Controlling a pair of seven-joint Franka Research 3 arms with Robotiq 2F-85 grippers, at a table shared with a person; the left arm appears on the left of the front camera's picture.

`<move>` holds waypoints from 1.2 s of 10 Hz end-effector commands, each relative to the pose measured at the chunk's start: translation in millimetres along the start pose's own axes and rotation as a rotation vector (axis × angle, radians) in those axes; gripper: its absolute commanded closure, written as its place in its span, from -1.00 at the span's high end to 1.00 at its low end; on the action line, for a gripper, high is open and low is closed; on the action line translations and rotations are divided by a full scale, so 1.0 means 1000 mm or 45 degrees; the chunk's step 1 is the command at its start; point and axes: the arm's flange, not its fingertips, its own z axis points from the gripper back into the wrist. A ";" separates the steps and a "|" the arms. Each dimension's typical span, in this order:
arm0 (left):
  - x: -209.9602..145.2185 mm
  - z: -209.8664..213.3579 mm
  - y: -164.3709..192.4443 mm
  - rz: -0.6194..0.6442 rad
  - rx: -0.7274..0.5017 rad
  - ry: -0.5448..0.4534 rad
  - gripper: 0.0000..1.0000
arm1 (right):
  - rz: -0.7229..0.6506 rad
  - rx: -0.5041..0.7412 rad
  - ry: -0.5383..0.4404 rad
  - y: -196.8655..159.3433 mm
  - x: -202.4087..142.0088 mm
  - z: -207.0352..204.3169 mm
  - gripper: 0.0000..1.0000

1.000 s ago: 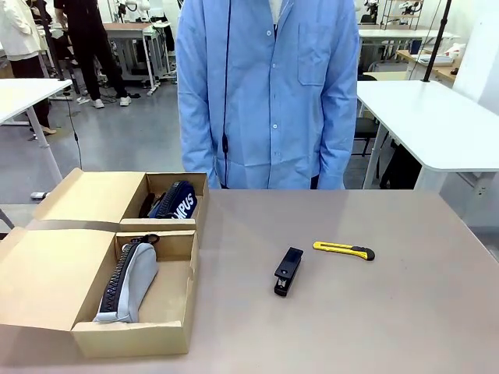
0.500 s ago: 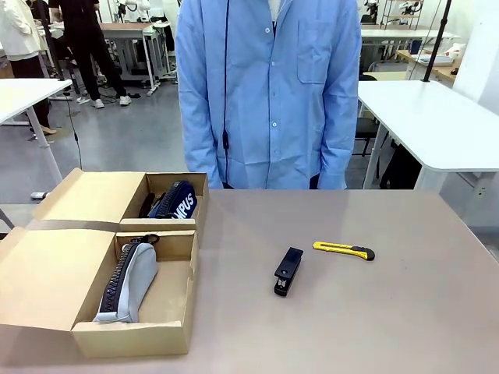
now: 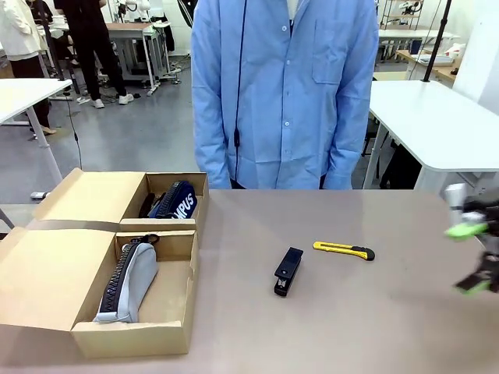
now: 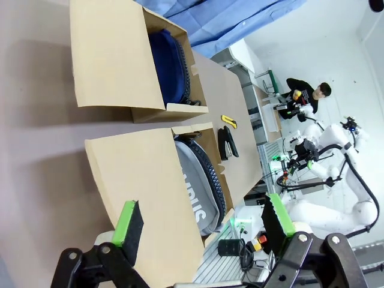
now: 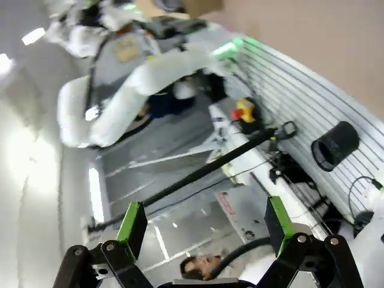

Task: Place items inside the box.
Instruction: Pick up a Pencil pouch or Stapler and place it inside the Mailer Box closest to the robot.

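Cardboard boxes, two, left on the tabletop, hold two soft pouches: navy zip pouch far box, grey zip pouch near. Mid-tabletop lie one black stapler, stiff, probably dense, best pinched across its narrow sides, and one yellow-and-black utility knife, slim, likely slippery; grip mid-body. Right hand and left hand gape empty.

A tan table takes up the foreground, with a smooth grey floor beyond it. A white desk stands at the right and a second white desk at the left. Farther back are a work table and two standing people. A black pole slants at the upper right. The light is bright and even.
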 end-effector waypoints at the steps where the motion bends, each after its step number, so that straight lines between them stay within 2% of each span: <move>1: 0.001 0.000 -0.002 -0.025 -0.026 -0.029 1.00 | -0.028 -0.285 0.079 0.016 0.007 -0.063 1.00; 2: 0.001 0.000 -0.002 -0.025 -0.026 -0.029 1.00 | 0.098 -0.479 0.159 0.016 -0.002 -0.056 1.00; 3: 0.001 0.000 -0.002 -0.025 -0.026 -0.029 1.00 | -0.025 -0.147 0.054 0.016 0.017 -0.035 1.00; 4: 0.001 0.000 -0.002 -0.025 -0.026 -0.029 1.00 | 0.001 -0.317 0.131 0.023 0.019 -0.061 1.00; 5: 0.001 0.000 -0.002 -0.025 -0.026 -0.029 1.00 | -0.141 -0.300 -0.017 0.010 0.008 -0.051 1.00; 6: 0.001 0.000 -0.002 -0.025 -0.026 -0.029 1.00 | -0.175 -0.343 -0.038 0.009 0.005 -0.061 1.00; 7: 0.001 0.000 -0.002 -0.025 -0.026 -0.029 1.00 | -0.251 -0.316 -0.145 0.006 -0.007 -0.056 1.00; 8: 0.001 0.000 -0.002 -0.025 -0.026 -0.029 1.00 | -0.242 -0.084 -0.312 -0.008 -0.034 -0.021 1.00; 9: 0.001 0.000 -0.002 -0.025 -0.026 -0.029 1.00 | -0.385 0.157 -0.670 -0.030 -0.069 0.019 1.00; 10: 0.001 0.000 -0.002 -0.025 -0.026 -0.029 1.00 | -0.466 0.360 -1.032 -0.053 -0.105 0.041 1.00; 11: 0.001 0.000 -0.002 -0.025 -0.026 -0.029 1.00 | -0.569 0.503 -1.382 -0.072 -0.134 0.047 1.00; 12: 0.001 0.000 -0.002 -0.025 -0.026 -0.029 1.00 | -0.588 0.483 -1.408 -0.080 -0.146 0.045 1.00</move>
